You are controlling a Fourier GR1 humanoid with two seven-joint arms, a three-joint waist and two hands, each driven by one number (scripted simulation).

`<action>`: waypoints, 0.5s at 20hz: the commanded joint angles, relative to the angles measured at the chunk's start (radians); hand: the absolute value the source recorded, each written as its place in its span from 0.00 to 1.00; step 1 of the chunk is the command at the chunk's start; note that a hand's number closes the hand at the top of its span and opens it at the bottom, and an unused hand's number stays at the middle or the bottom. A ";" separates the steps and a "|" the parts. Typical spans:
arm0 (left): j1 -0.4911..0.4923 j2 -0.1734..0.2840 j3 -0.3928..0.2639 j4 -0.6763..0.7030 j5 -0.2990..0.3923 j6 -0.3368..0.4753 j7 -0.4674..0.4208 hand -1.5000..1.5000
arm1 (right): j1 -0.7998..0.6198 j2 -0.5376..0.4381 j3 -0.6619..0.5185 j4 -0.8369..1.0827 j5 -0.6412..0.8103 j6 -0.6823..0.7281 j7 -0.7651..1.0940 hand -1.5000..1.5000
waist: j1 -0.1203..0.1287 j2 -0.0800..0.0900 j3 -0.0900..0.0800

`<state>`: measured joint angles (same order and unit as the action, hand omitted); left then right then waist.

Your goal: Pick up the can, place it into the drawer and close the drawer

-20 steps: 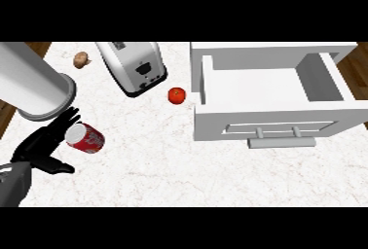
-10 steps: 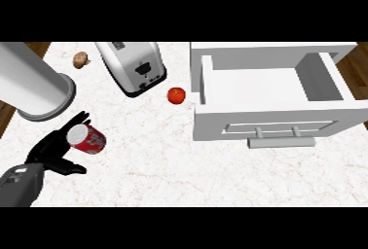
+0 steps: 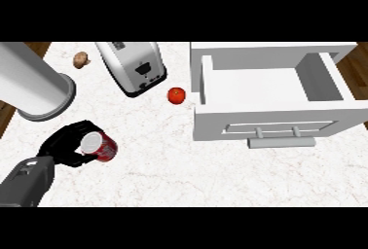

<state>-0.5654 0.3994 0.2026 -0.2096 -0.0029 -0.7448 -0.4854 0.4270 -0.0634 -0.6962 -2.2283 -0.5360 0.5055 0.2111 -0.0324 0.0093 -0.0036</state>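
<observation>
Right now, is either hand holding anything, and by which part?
Yes: the left hand is curled round the side of the red can. The right hand is out of view.

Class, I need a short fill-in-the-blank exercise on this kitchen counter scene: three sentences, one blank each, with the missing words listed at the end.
1. The left robot hand is curled round the red ____.
2. The white drawer stands ____, with nothing visible inside it.
3. The small red tomato lies between the drawer and the ____.

Missing words: can; open; toaster
</observation>
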 commanded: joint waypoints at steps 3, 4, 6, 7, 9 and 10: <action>-0.042 -0.012 0.013 -0.038 0.036 -0.194 -0.040 1.00 | -0.021 0.008 0.003 -0.028 -0.022 -0.042 0.040 0.00 | 0.013 -0.004 0.001; -0.023 -0.041 0.008 -0.057 0.039 -0.190 -0.049 1.00 | 0.013 -0.021 -0.039 0.018 -0.070 0.013 0.015 0.00 | 0.012 -0.008 0.002; 0.004 -0.053 -0.011 -0.070 0.025 -0.208 -0.073 1.00 | 0.043 0.044 -0.011 -0.030 -0.018 0.016 0.004 0.00 | 0.005 -0.005 0.001; -0.052 -0.055 0.003 -0.079 0.047 -0.216 -0.036 1.00 | -0.015 0.002 -0.020 0.011 0.001 0.005 -0.006 0.00 | 0.011 -0.004 0.001; -0.007 -0.101 0.029 -0.129 0.087 -0.129 -0.040 1.00 | 0.032 0.040 -0.024 0.003 0.006 0.010 0.003 0.00 | 0.028 -0.013 0.004; -0.037 -0.119 0.084 -0.113 0.129 -0.005 -0.035 1.00 | -0.012 0.024 -0.021 0.036 0.012 0.010 -0.021 0.00 | 0.026 -0.009 0.003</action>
<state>-0.5923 0.3343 0.2263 -0.3011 0.0613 -0.7733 -0.4400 0.4372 -0.0385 -0.7107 -2.2235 -0.5352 0.5134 0.2084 -0.0161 0.0025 -0.0016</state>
